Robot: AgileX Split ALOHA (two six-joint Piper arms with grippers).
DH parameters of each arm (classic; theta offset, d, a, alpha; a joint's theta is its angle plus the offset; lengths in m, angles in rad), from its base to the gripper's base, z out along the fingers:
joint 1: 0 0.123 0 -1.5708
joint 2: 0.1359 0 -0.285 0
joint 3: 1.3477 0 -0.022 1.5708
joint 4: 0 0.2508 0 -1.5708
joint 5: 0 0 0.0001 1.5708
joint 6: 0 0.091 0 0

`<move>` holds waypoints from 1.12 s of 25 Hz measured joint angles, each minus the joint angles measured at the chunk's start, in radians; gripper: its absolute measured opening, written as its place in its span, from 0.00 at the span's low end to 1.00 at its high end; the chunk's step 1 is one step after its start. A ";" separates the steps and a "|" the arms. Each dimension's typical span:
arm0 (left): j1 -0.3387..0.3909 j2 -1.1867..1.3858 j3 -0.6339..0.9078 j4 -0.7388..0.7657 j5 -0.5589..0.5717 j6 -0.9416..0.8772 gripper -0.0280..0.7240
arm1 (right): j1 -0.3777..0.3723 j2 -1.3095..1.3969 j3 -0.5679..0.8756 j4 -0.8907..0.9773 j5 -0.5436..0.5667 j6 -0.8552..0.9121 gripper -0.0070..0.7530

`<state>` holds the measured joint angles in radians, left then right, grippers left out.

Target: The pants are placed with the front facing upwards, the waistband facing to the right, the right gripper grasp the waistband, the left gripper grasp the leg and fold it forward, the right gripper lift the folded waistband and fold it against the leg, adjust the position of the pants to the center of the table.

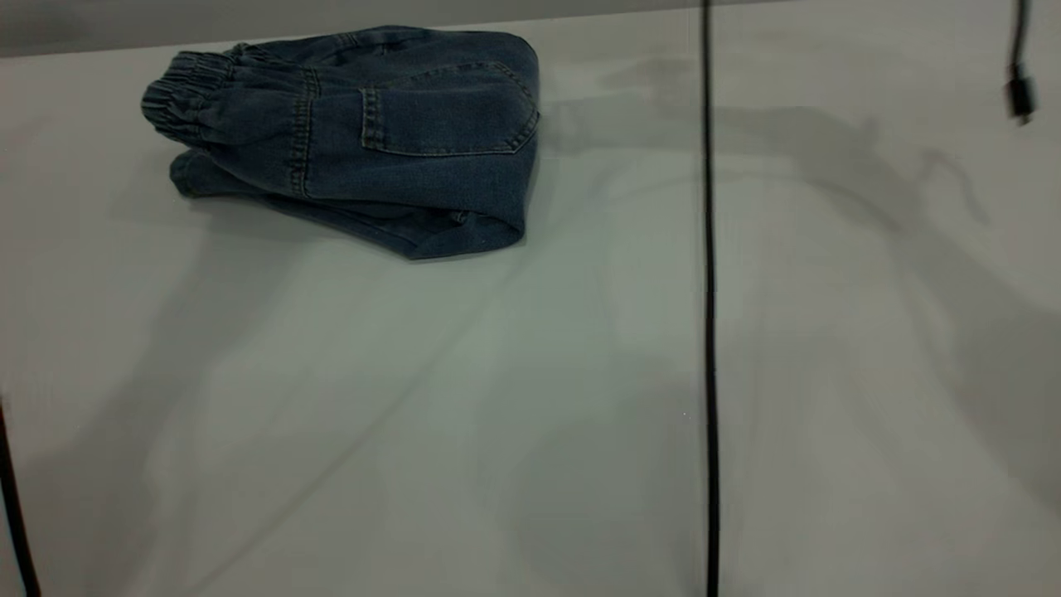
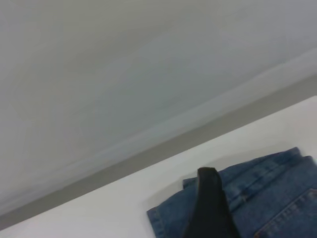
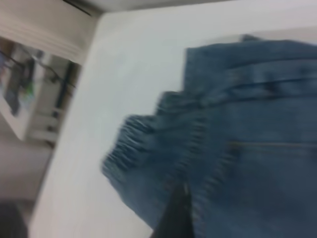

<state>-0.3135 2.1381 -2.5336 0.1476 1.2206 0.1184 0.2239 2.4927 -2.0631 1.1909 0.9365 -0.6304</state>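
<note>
One folded bundle is what I see: the pants (image 1: 356, 137) lie doubled over near the far left corner of the table (image 1: 530, 398), well away from its middle, with a back pocket on top and the waistband (image 1: 178, 95) sticking out on the side away from the table's centre. From my left wrist camera, one finger of the left gripper (image 2: 210, 206) hangs over the pants' edge; from the right one, a dark finger of the right gripper (image 3: 173, 218) hangs above the cloth beside the waistband. I cannot tell if either is open or closed. I judge the denim soft but thick and a little heavy, so the layers may slide; I would hold the whole stack at the folded edge.
</note>
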 joint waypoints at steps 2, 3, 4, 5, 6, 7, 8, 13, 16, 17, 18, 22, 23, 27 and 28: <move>0.000 0.006 0.000 -0.025 0.000 0.000 0.65 | -0.042 0.000 -0.053 -0.107 0.066 0.049 0.79; 0.000 0.007 0.000 -0.041 0.000 0.000 0.65 | -0.058 0.000 -0.083 -0.165 0.099 0.071 0.79; 0.000 0.008 0.000 -0.055 0.000 0.000 0.65 | -0.077 0.000 -0.114 -0.217 0.128 0.099 0.79; 0.000 0.008 0.000 -0.068 0.000 0.000 0.65 | -0.093 0.000 -0.140 -0.280 0.163 0.128 0.79; 0.000 0.008 0.000 -0.082 0.000 0.000 0.65 | -0.107 0.000 -0.172 -0.341 0.198 0.157 0.79; 0.000 0.008 0.000 -0.090 0.000 0.000 0.65 | -0.118 0.000 -0.206 -0.392 0.226 0.181 0.79; 0.000 0.012 0.000 -0.097 0.000 0.000 0.65 | -0.128 0.000 -0.240 -0.453 0.258 0.206 0.79; 0.000 0.054 0.002 -0.102 0.000 0.000 0.65 | -0.174 -0.010 -0.385 -0.672 0.293 0.297 0.79; 0.000 0.086 0.020 -0.104 -0.002 0.000 0.65 | -0.197 -0.048 -0.408 -0.756 0.289 0.316 0.79; 0.000 0.099 0.026 -0.105 -0.002 0.000 0.65 | -0.203 -0.061 -0.408 -0.788 0.289 0.331 0.79; 0.000 0.112 0.035 -0.106 -0.002 0.000 0.65 | -0.209 -0.074 -0.407 -0.817 0.290 0.343 0.79; 0.000 0.180 0.049 -0.140 -0.001 0.000 0.65 | -0.213 -0.133 -0.400 -0.925 0.288 0.408 0.79; 0.000 0.198 0.049 -0.148 -0.001 0.000 0.65 | -0.213 -0.149 -0.394 -0.943 0.287 0.430 0.79; 0.000 0.264 0.049 -0.161 -0.001 0.000 0.65 | -0.213 -0.225 -0.319 -1.003 0.287 0.526 0.79; 0.000 0.279 0.049 -0.160 -0.001 0.000 0.65 | -0.213 -0.248 -0.290 -1.014 0.286 0.534 0.79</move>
<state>-0.3135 2.4170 -2.4841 -0.0127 1.2191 0.1184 0.0104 2.2450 -2.3531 0.1768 1.2229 -0.0959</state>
